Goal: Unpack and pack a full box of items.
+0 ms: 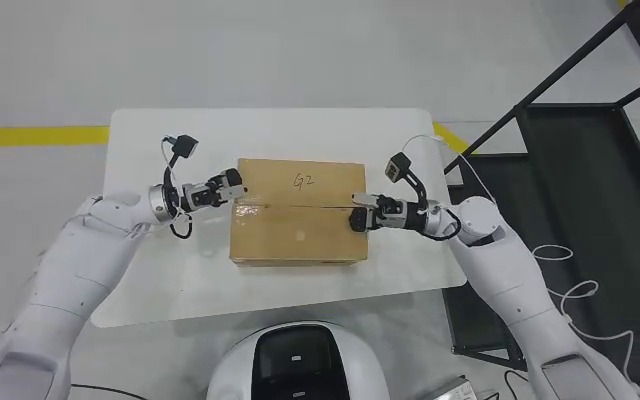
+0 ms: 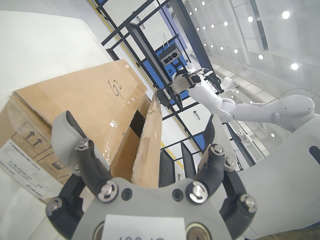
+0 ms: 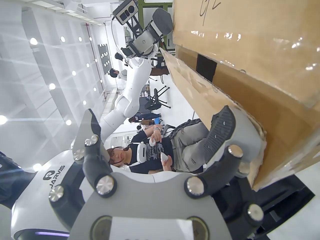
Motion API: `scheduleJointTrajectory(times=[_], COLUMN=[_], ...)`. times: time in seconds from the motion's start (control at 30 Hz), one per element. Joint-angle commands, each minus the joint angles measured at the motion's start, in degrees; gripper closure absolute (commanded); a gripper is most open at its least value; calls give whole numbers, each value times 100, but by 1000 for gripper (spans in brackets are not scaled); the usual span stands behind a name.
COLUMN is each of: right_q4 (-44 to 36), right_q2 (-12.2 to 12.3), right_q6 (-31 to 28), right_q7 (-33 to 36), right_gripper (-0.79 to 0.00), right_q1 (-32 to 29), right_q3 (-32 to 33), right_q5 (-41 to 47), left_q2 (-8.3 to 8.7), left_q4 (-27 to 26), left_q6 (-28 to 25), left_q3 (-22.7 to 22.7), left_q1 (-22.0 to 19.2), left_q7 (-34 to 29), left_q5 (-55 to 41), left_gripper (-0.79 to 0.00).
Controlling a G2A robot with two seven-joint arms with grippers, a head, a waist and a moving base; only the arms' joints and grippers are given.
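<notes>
Left hand (image 1: 232, 186) and right hand (image 1: 360, 214) are seen from above, set at opposite ends of the seam on top of a cardboard box (image 1: 300, 240). The box stands in the middle of a white tabletop (image 1: 140, 270). This placement is judged to serve opening, with each end of the seam reached by one hand so that a flap can be lifted evenly.

From the left wrist, the left hand is shown released, with its fingers spread wide. The raised edge of the near flap (image 2: 150, 136) stands between them but is not pinched. The far flap (image 2: 82, 93), marked with handwriting, lies flat, and a dark gap is seen between the two flaps.

From the right wrist, the right hand is likewise shown released. One ribbed fingertip (image 3: 220, 128) is pressed against the end of the near flap, and the other is held well apart. The flap is judged to be propped up by this finger.

Counted are one box, two top flaps, two hands and one tabletop. No contents can be made out through the gap.
</notes>
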Motion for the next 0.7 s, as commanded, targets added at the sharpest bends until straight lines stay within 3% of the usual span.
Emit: scheduleJointTrajectory(times=[0.0, 0.27, 0.67], right_q4=[146, 750, 1213], right_q2=[-30, -151, -258], right_q6=[-37, 130, 233], right_q7=[-23, 14, 65], right_gripper=[-785, -785, -785], right_q1=[170, 788, 1194], right_q3=[-115, -502, -798], right_q5=[-107, -265, -444], left_q2=[62, 331, 869], left_q4=[-26, -228, -747], left_q6=[44, 84, 51], left_q3=[15, -176, -1251], left_q1=[19, 202, 1038], left_q7=[-42, -81, -47], left_q5=[-93, -586, -986], left_gripper=[-785, -785, -785])
